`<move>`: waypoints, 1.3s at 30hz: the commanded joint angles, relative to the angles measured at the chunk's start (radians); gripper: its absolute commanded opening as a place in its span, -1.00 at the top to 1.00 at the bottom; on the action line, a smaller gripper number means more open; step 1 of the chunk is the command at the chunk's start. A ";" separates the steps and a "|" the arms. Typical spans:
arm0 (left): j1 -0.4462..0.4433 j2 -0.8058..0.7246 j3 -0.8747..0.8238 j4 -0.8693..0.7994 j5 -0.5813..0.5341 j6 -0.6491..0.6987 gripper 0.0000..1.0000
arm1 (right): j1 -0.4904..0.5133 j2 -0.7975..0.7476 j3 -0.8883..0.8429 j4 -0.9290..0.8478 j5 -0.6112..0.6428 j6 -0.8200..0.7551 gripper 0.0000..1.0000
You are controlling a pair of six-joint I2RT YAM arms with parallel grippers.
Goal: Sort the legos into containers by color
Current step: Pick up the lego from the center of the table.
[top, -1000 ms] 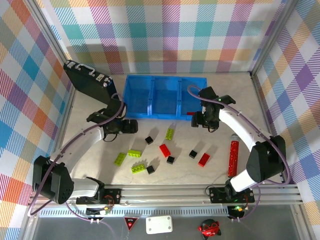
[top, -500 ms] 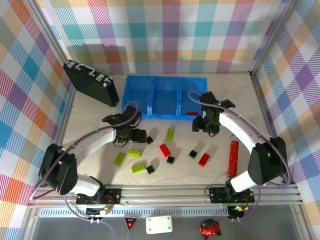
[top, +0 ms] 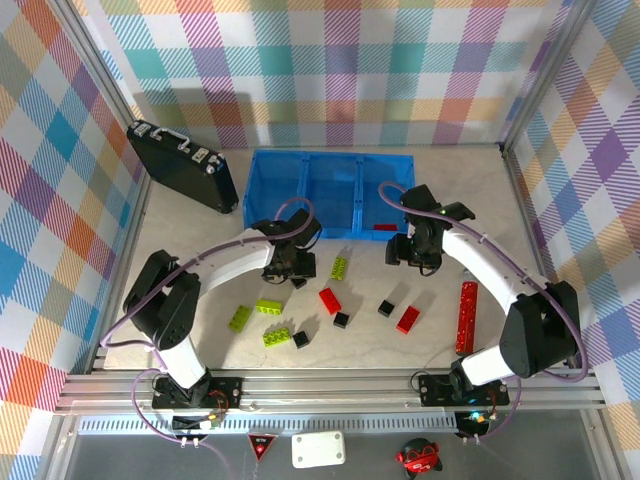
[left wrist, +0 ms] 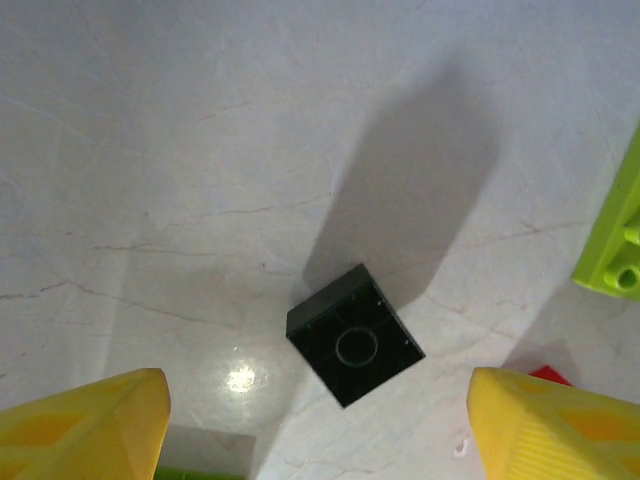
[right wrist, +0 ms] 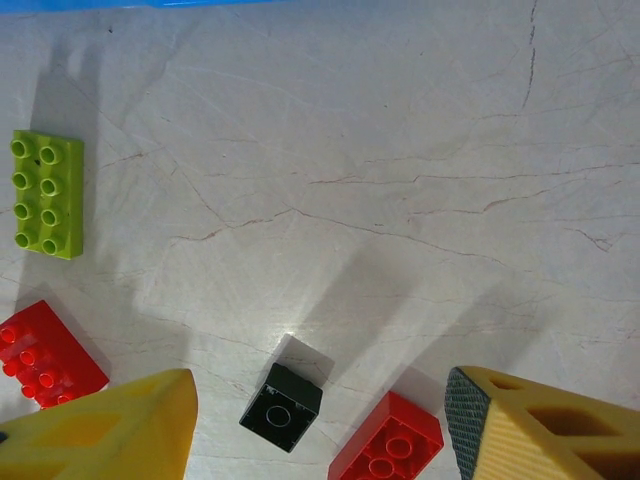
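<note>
Status check, sorting underway. Found left gripper [left wrist: 320, 428] spread wide and low over a black cube [left wrist: 355, 335], yellow fingers [left wrist: 85, 425] at lower left and lower right of the wrist frame. Cube turned corner-on, a little ahead of the line between them, untouched. Located same gripper [top: 290, 266] at centre of overhead frame, just below blue bin [top: 335, 230]. Found right gripper [right wrist: 315, 432] likewise spread and empty, above a second black cube [right wrist: 281, 407] and a red brick [right wrist: 386, 440] lying just beside each other. Noted lime brick [right wrist: 45, 195] at upper left of that frame. Logged most legos [top: 276, 336] loose on table [top: 435, 340], lower centre of overhead frame. Cannot tell bin contents beyond a red piece [top: 385, 227] at near edge of rightmost compartment. Risks, as judged:
- Expect spin or squirt-out if closed across the cube's corners.
- Expect a finger landing on top if lowered off-centre.
- On right side, expect cube and red brick pinched together, mixing colours in one compartment.
</note>
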 commanded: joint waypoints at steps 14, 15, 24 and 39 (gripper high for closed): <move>-0.020 0.112 0.017 0.023 0.011 -0.183 -0.11 | 0.002 -0.041 -0.017 -0.030 0.031 -0.003 -0.34; -0.020 0.114 0.014 0.026 0.014 -0.182 -0.09 | 0.001 -0.041 -0.017 -0.033 0.033 -0.002 -0.34; -0.019 0.128 0.003 0.040 0.034 -0.173 0.18 | 0.002 -0.045 -0.024 -0.027 0.028 0.005 -0.34; -0.019 0.108 0.042 -0.028 0.002 -0.095 0.25 | 0.002 -0.044 -0.010 -0.035 0.027 0.011 -0.33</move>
